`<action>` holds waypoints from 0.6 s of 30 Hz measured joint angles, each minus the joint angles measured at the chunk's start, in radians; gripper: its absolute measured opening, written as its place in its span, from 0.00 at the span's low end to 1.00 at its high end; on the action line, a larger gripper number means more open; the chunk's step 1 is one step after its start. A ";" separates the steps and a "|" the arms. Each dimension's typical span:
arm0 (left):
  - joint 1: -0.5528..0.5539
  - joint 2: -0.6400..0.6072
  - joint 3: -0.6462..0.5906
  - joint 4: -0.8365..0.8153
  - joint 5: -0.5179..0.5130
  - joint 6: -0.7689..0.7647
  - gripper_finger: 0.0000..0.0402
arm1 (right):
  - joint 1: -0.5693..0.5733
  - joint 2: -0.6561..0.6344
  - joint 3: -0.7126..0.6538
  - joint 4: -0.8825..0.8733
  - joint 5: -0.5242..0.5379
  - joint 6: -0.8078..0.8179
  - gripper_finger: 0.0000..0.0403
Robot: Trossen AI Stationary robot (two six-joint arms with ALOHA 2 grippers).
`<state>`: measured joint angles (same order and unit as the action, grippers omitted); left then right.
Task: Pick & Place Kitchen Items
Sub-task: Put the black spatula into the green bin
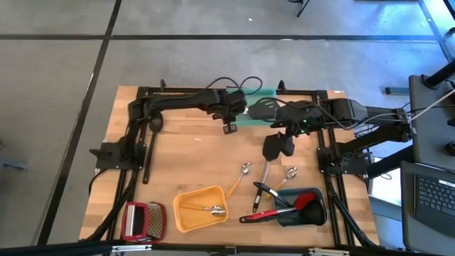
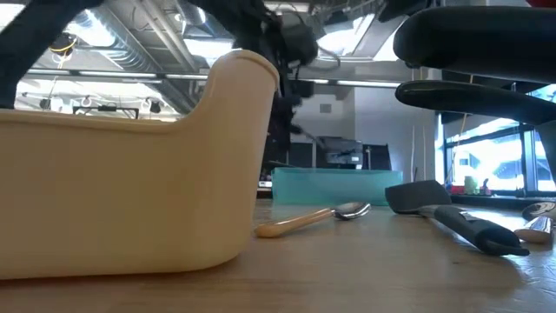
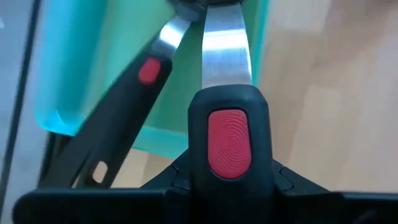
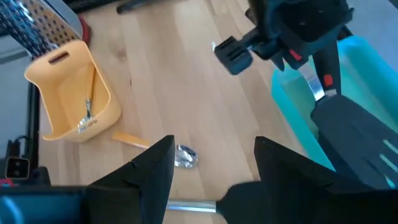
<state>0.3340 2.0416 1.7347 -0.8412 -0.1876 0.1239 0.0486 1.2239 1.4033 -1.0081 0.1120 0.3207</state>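
Left tool (image 1: pixel 238 114) clamps a black-handled turner (image 3: pixel 227 124) over the teal tray (image 1: pixel 249 119); lower it fully inside before release. Right tool (image 4: pixel 211 168), beside the tray, stands wide, empty.

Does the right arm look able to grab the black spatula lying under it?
Probably yes: the right gripper hangs open well above the black spatula, and nothing lies between them.
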 joint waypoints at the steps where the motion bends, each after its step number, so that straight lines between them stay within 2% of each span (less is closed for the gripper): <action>1: 0.009 0.022 0.014 -0.011 0.001 -0.004 0.20 | 0.000 0.000 0.000 -0.008 0.000 0.000 0.56; 9: 0.069 0.071 0.030 -0.017 0.056 -0.002 0.20 | 0.000 0.000 0.000 -0.033 0.000 0.000 0.56; 18: 0.063 0.071 0.030 -0.001 0.059 0.018 0.20 | 0.000 0.000 0.000 -0.028 0.043 -0.010 0.56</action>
<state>0.3967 2.1125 1.7649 -0.8421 -0.1287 0.1421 0.0486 1.2239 1.4033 -1.0361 0.1551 0.3108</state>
